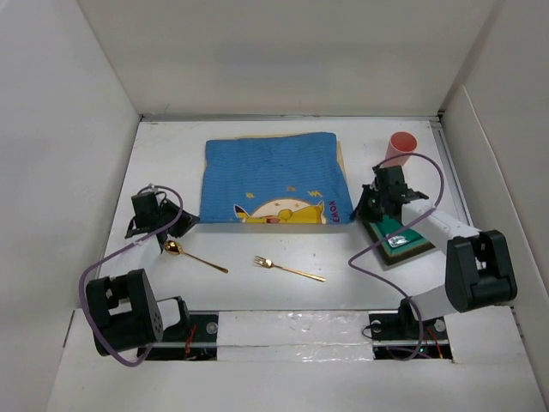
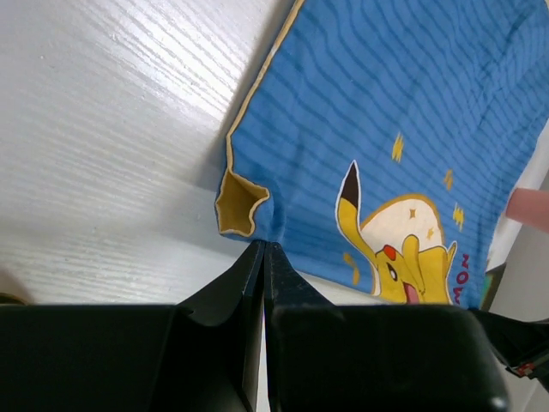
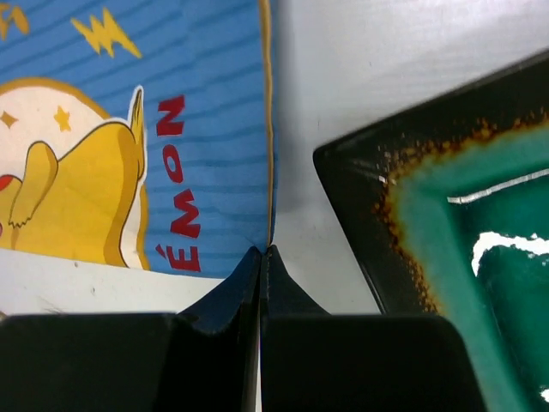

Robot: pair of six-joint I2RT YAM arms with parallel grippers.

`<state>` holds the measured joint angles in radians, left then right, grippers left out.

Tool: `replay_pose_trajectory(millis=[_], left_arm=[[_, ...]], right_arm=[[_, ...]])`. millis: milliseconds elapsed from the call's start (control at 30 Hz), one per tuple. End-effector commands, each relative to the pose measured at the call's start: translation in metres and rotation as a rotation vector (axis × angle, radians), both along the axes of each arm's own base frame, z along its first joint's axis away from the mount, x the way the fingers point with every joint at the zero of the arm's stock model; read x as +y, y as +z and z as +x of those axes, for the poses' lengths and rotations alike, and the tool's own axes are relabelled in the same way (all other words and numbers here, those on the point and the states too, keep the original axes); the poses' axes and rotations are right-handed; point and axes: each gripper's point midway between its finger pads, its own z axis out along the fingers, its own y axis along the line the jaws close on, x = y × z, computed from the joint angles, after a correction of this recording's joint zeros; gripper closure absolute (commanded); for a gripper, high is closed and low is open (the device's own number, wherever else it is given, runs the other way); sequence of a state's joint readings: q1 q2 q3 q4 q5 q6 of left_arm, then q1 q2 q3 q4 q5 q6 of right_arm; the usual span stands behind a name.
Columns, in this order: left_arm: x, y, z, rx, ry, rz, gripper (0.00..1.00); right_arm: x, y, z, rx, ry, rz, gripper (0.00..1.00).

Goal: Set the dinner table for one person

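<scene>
A blue cartoon-print cloth mat (image 1: 273,176) is held with its near edge raised over the middle of the white dinner table (image 1: 257,245). My left gripper (image 1: 189,221) is shut on the mat's near left edge (image 2: 283,219), beside a folded-over yellow corner (image 2: 236,204). My right gripper (image 1: 358,209) is shut on the mat's near right corner (image 3: 249,232). In front of the mat lie a gold spoon (image 1: 184,252) and a gold fork (image 1: 287,268). A square green plate (image 1: 397,238) with a dark rim sits under the right arm, close beside the right gripper (image 3: 262,251) in the right wrist view.
A pink cup (image 1: 402,145) stands at the back right, behind the right arm. White walls enclose the table on the left, back and right. The plate's dark rim (image 3: 360,223) lies just right of the right gripper's tips.
</scene>
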<state>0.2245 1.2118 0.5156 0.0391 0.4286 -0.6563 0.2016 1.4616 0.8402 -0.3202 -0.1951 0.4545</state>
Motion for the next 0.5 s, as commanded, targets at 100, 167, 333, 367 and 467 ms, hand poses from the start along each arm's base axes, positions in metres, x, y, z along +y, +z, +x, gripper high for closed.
replay_pose_trajectory(millis=[100, 167, 333, 367, 467], left_arm=[[0.005, -0.010, -0.018, 0.014, -0.015, 0.066, 1.00], [0.004, -0.009, -0.018, 0.011, -0.010, 0.059, 1.00], [0.009, -0.006, -0.027, 0.041, 0.031, 0.075, 1.00], [0.009, -0.004, -0.028, 0.040, 0.041, 0.068, 1.00], [0.009, -0.001, -0.032, 0.050, 0.055, 0.064, 1.00]], right_arm=[[-0.006, 0.001, -0.021, -0.036, 0.011, 0.003, 1.00], [-0.008, -0.007, -0.033, -0.009, 0.008, -0.002, 1.00], [-0.010, -0.011, -0.050, -0.001, 0.010, -0.010, 1.00], [-0.012, -0.012, -0.051, 0.005, 0.010, -0.017, 1.00], [-0.010, -0.014, -0.052, 0.013, 0.015, -0.009, 0.99]])
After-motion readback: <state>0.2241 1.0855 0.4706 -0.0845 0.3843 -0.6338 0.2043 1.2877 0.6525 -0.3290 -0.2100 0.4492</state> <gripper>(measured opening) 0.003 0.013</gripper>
